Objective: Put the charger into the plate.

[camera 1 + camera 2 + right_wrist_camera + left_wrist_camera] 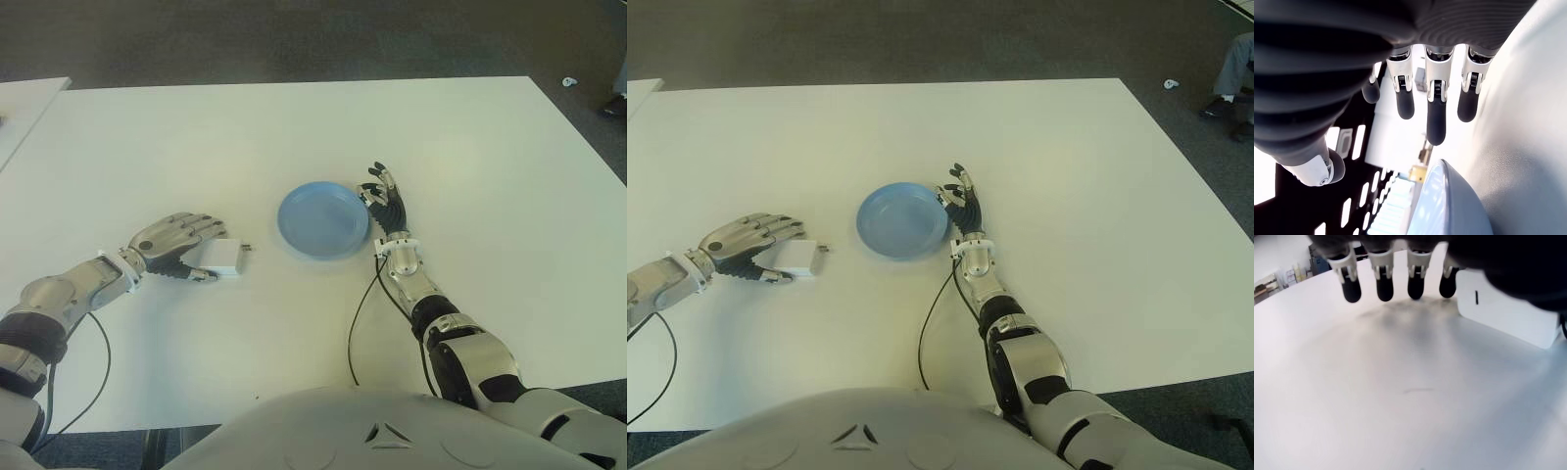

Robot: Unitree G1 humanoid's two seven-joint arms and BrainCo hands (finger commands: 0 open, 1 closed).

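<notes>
Nearest you, the robot's torso fills the bottom edge, with a black cable (359, 323) trailing from the right forearm across the white table (294, 137).

Your left hand (174, 243) shows on the left side of the table, palm down, fingers (1384, 283) nearly straight along the far side of the charger (224, 258), thumb on its near side. The charger is a white block lying flat on the table, prongs pointing toward the plate. It's well short of the plate, not in it. In the left wrist view the fingertips hang just above the tabletop with the charger beside them; you can't tell whether the hand has actually closed on it or is only placed around it.

Your right hand (384, 201) shows just beside the right rim of the blue plate (323, 219), fingers extended and relaxed, holding nothing. The right wrist view shows the fingertips (1436, 120) spread with the plate rim close by; contact with the rim can't be told.

The plate sits near the table's centre, between the two hands.

Farther off, dark carpet (294, 39) lies beyond the far table edge.
</notes>
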